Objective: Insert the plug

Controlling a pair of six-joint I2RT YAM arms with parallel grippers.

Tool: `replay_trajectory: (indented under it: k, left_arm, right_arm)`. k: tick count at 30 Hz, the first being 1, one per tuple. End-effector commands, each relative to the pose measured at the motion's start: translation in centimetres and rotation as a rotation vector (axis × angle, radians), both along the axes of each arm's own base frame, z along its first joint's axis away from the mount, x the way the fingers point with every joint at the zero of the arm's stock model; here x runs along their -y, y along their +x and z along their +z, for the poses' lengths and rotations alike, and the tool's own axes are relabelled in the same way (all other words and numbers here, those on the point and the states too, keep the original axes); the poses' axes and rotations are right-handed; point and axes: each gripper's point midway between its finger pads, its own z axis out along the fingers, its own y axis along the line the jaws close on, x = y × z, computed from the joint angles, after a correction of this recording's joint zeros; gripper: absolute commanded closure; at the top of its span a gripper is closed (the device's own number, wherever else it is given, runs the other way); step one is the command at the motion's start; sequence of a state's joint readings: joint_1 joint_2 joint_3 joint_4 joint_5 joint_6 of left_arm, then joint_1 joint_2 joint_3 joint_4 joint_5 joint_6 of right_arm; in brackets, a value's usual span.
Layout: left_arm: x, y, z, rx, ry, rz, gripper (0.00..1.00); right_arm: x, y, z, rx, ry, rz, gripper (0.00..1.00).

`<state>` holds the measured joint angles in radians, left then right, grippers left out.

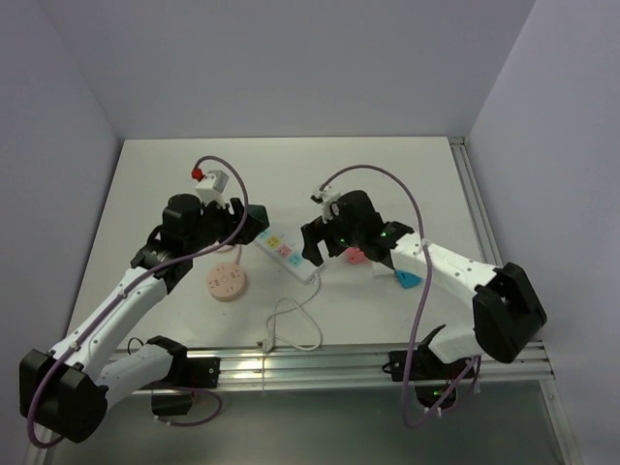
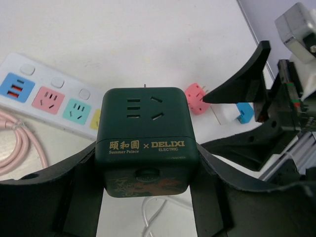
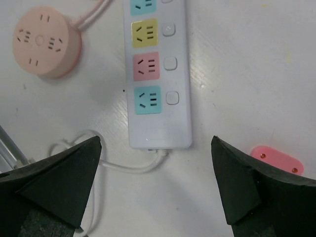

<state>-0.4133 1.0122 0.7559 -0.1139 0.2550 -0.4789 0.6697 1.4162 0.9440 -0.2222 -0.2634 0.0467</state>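
A dark green cube plug (image 2: 148,138) with gold lettering sits between the fingers of my left gripper (image 2: 148,165), which is shut on its two sides. The cube hangs above the table, beside the coloured sockets of the white power strip (image 2: 49,98). In the top view the left gripper (image 1: 242,218) is at the strip's far end (image 1: 288,254). My right gripper (image 3: 155,173) is open and empty above the strip's cable end (image 3: 158,74); from above it (image 1: 318,247) hovers at the strip's near end.
A round pink socket (image 1: 228,282) lies left of the strip, its pink cable (image 2: 19,143) coiled nearby. A pink plug (image 1: 356,257) and a blue plug (image 1: 407,280) lie to the right. The strip's white cable (image 1: 295,325) loops toward the front rail.
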Motion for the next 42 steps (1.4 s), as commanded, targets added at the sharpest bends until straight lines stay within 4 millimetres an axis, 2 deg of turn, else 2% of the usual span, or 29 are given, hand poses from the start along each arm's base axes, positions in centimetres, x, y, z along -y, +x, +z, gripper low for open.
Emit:
replay_trajectory:
  k: [1,2,4,5,6,7,8,9,10,11,12,13,14,18,23,27,30,31,34,42]
  left_arm:
    - [1.4,-0.7,4.7,0.134,0.018,-0.154,1.0]
    - [1.3,-0.8,5.8,0.149,0.049,-0.177,1.0]
    - [1.3,-0.7,5.9,0.129,0.096,-0.208,1.0]
    - [1.5,-0.8,6.1,0.158,0.139,-0.26,1.0]
    - [1.5,-0.9,6.7,0.156,0.163,-0.282,1.0]
    - [2.0,-1.0,6.4,0.147,0.168,-0.327,1.0]
    - [2.2,-1.1,6.3,0.153,0.181,-0.36,1.0]
    - [2.5,-1.1,7.1,0.17,0.18,-0.386,1.0]
    - [2.8,-1.5,6.1,0.118,0.187,-0.427,1.0]
    - [3.3,-2.0,6.0,0.108,0.181,-0.483,1.0]
    - [3.7,-1.5,5.7,0.082,0.185,-0.504,1.0]
    - [3.4,-2.1,4.5,0.006,0.207,-0.519,1.0]
    - [3.3,-1.6,4.4,0.015,0.243,-0.53,1.0]
    - [2.9,-1.3,0.3,-0.136,0.335,-0.559,1.0]
    - [2.8,-0.7,-1.8,-0.199,0.386,-0.538,1.0]
    - [3.8,-0.5,-3.4,-0.215,0.44,-0.55,1.0]
    - [5.8,-2.2,-4.9,-0.221,0.514,-0.609,1.0]
    - [5.8,-2.2,-5.4,-0.227,0.54,-0.603,1.0]
    - [5.7,-2.2,-6.1,-0.254,0.564,-0.588,0.99]
    - [5.1,-0.6,-6.0,-0.219,0.614,-0.519,1.0]
  right_arm:
    - [0.6,0.9,1.1,0.052,0.126,-0.163,0.02]
    - [1.1,1.1,1.0,0.07,0.134,-0.203,0.02]
    - [1.4,1.5,2.2,0.118,0.222,-0.268,0.02]
    - [2.2,1.2,1.0,0.113,0.211,-0.302,0.02]
    - [3.1,1.9,0.9,0.133,0.214,-0.372,0.03]
    - [3.7,1.5,0.2,0.113,0.229,-0.416,0.03]
    - [3.9,1.4,0.0,0.115,0.239,-0.429,0.03]
    - [4.3,1.6,0.3,0.134,0.262,-0.46,0.03]
    - [4.5,1.5,0.9,0.136,0.301,-0.483,0.04]
    - [5.0,1.1,0.2,0.132,0.299,-0.499,0.04]
    - [5.2,1.3,0.7,0.154,0.326,-0.523,0.04]
    - [5.5,1.2,1.4,0.171,0.354,-0.537,0.04]
    - [6.0,1.0,0.9,0.164,0.362,-0.56,0.05]
    - [7.2,0.4,1.3,0.196,0.424,-0.604,0.06]
    - [8.3,0.4,1.6,0.226,0.425,-0.65,0.07]
    - [8.3,0.4,1.1,0.206,0.416,-0.659,0.08]
    - [8.2,0.4,1.0,0.197,0.418,-0.656,0.08]
    - [8.1,0.4,0.8,0.191,0.415,-0.656,0.08]
    - [8.1,0.4,0.6,0.187,0.411,-0.657,0.08]
    - [8.2,0.4,0.7,0.187,0.418,-0.663,0.08]
